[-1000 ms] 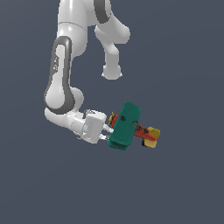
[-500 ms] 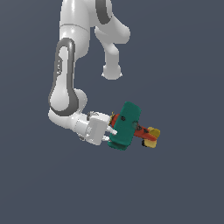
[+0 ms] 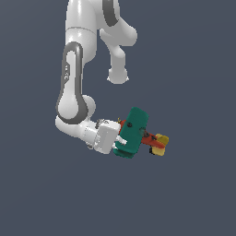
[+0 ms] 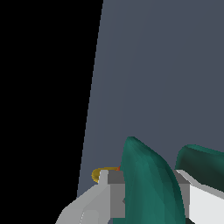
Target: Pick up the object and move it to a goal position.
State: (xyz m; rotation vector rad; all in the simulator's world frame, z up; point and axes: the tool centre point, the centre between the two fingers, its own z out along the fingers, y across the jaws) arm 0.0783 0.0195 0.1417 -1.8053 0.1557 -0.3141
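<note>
Nothing but a flat grey-blue backdrop surrounds the arm (image 3: 76,87) in the exterior view; the wrist view adds a plain black area beside that same grey field. The gripper (image 3: 122,138) points toward the exterior view's right, still open, its fingers moving in around the toy plane (image 3: 136,133) at its wing section. The plane is not lifted yet, its teal wings against the white gripper body, red fuselage and yellow tail (image 3: 160,144) sticking out to the exterior view's right. In the wrist view a grey finger (image 4: 114,192) is beside a teal wing (image 4: 146,183), with a sliver of yellow propeller (image 4: 101,172) beyond. No writing or labels can be read anywhere.
</note>
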